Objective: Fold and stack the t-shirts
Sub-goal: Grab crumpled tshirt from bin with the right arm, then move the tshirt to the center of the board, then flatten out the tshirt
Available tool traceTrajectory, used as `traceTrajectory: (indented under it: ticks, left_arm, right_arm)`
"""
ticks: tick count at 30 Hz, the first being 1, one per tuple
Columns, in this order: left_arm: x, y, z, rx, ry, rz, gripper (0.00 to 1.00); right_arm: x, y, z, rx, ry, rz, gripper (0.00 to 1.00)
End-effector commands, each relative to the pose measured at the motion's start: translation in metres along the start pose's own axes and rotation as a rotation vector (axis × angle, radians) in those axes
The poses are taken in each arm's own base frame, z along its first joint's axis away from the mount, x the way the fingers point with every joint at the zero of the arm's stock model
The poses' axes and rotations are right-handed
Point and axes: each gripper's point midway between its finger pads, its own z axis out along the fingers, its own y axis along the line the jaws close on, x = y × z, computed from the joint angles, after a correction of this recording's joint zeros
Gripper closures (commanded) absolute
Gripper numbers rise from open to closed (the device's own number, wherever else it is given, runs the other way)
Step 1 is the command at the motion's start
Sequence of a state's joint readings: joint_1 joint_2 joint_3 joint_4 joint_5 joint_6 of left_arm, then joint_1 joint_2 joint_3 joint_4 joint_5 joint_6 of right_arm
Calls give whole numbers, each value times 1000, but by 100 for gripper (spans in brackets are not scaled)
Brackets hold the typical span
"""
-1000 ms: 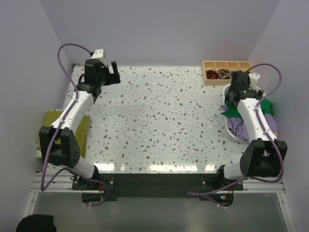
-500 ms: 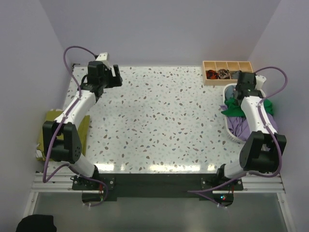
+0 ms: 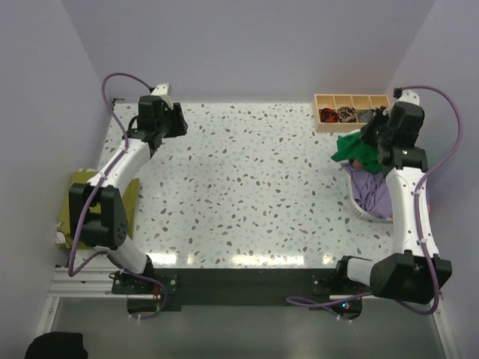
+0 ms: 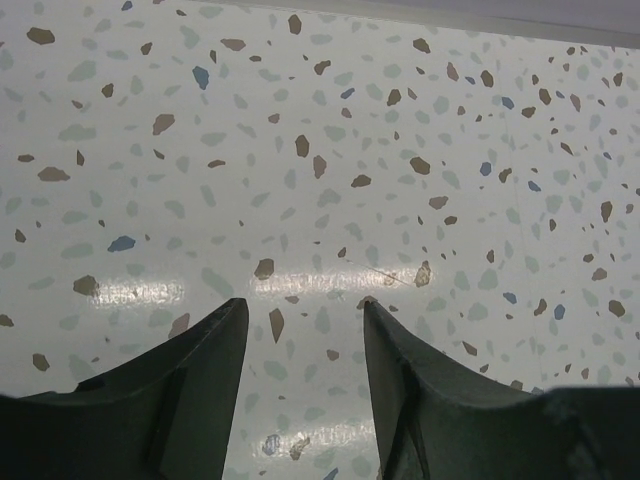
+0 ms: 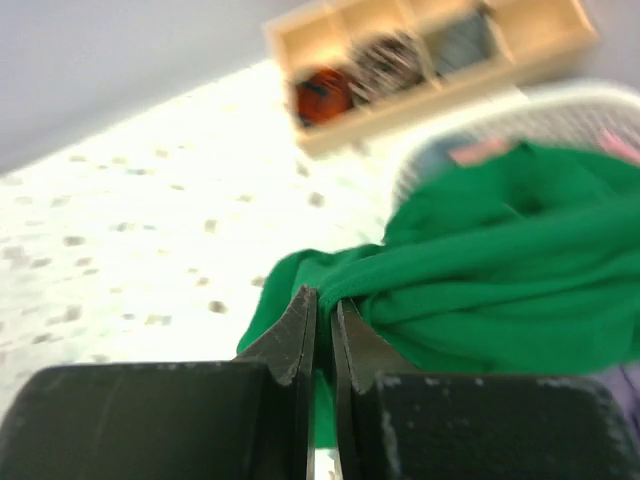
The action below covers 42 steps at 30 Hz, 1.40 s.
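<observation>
My right gripper is shut on a fold of the bright green t-shirt. In the top view the green t-shirt hangs bunched from the right gripper, above the basket's far left rim. A lavender t-shirt lies in the white basket. An olive-yellow t-shirt lies folded on the table's front left. My left gripper hovers over the far left of the table. In the left wrist view the left gripper is open over bare speckled tabletop, with nothing between its fingers.
A wooden compartment box with small dark fabric pieces stands at the far right, just behind the basket; in the right wrist view the box sits beyond the green cloth. Walls close in the table on the left, back and right.
The right gripper shut on the green t-shirt in the basket and lifted it up and to the left. The left gripper's jaws have narrowed, and that arm shifted slightly right.
</observation>
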State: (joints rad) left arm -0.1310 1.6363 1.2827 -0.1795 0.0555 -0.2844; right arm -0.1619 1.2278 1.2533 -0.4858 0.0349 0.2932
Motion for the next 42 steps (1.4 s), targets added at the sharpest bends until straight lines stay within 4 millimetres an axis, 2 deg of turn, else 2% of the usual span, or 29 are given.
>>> traceTrajectory:
  ticks: [1,2,4,5,7,8,10,11,12,13,14,15,16,17,18,19,20,21,22,24,25,27,29,31,33,37,40,41,42]
  left_arm:
    - [-19,-9,0,43,-59,-25,47]
    - [-18,-11,-1,51,-57,-25,49]
    - [-18,-11,-1,54,-56,-31,52]
    - [-21,-12,-4,55,-66,-32,56]
    - [-21,-12,-5,51,-68,-35,59]
    - [-24,-12,-8,45,-77,-37,62]
    - [-24,-9,-9,36,-82,-40,65]
    - [-26,-8,-11,23,-88,-45,66]
    - [-27,-6,-12,15,-94,-47,66]
    - [-27,-5,-14,9,-94,-47,66]
    - [-30,-3,-17,-7,-103,-52,66]
    - [-29,-1,-18,-20,-102,-56,66]
    - [-30,0,-20,-28,-106,-60,62]
    - [-32,6,-24,-64,-118,-67,61]
    - [-31,9,-26,-82,-118,-73,59]
    - [-32,11,-28,-94,-126,-77,47]
    - [-35,14,-33,-110,-139,-81,40]
    - [-34,15,-35,-116,-141,-81,38]
    - [-34,15,-36,-117,-144,-81,41]
    - [-35,14,-40,-114,-151,-79,41]
    - [-37,14,-42,-117,-157,-79,39]
    - [-34,12,-42,-117,-148,-76,36]
    - [-27,9,-40,-98,-120,-80,36]
    - [-10,7,-37,-75,-78,-91,36]
    - [12,7,-34,-65,-24,-98,34]
    - [73,-5,-31,-41,147,-71,34]
    - [116,-13,-37,-69,255,-27,34]
    - [126,-13,-41,-82,276,-20,33]
    - [128,-15,-45,-83,277,-15,27]
  right_arm:
    - [-56,109,-61,-529,-93,-110,100]
    - [-59,134,-78,-637,-94,-131,100]
    - [-59,165,-99,-768,-92,-176,100]
    - [-54,198,-121,-901,-78,-214,100]
    - [-44,233,-147,-1064,-43,-254,100]
    - [-38,260,-169,-1172,-31,-282,100]
    - [-19,294,-202,-1344,22,-327,100]
    - [-20,304,-213,-1388,19,-342,100]
    - [-8,314,-208,-1410,62,-355,100]
    - [1,323,-211,-1425,87,-364,100]
    - [13,327,-199,-1402,127,-353,98]
    - [30,332,-177,-1359,178,-344,96]
    - [54,333,-158,-1325,248,-341,96]
    - [69,333,-143,-1291,296,-332,91]
    - [95,334,-117,-1242,374,-323,76]
    - [119,332,-104,-1213,437,-323,65]
    - [134,329,-92,-1185,470,-329,60]
    - [147,325,-80,-1143,494,-328,56]
    - [161,315,-60,-1036,500,-341,55]
    - [161,300,-43,-924,457,-369,50]
    - [154,284,-32,-813,396,-385,47]
    - [149,268,-24,-722,354,-419,41]
    - [147,245,-16,-604,333,-458,30]
    - [156,236,-15,-580,369,-480,24]
    - [175,238,-14,-613,437,-486,24]
    - [214,237,-4,-620,545,-431,24]
    - [228,234,3,-606,572,-414,24]
    - [232,234,5,-604,581,-413,24]
    - [233,233,6,-600,586,-413,24]
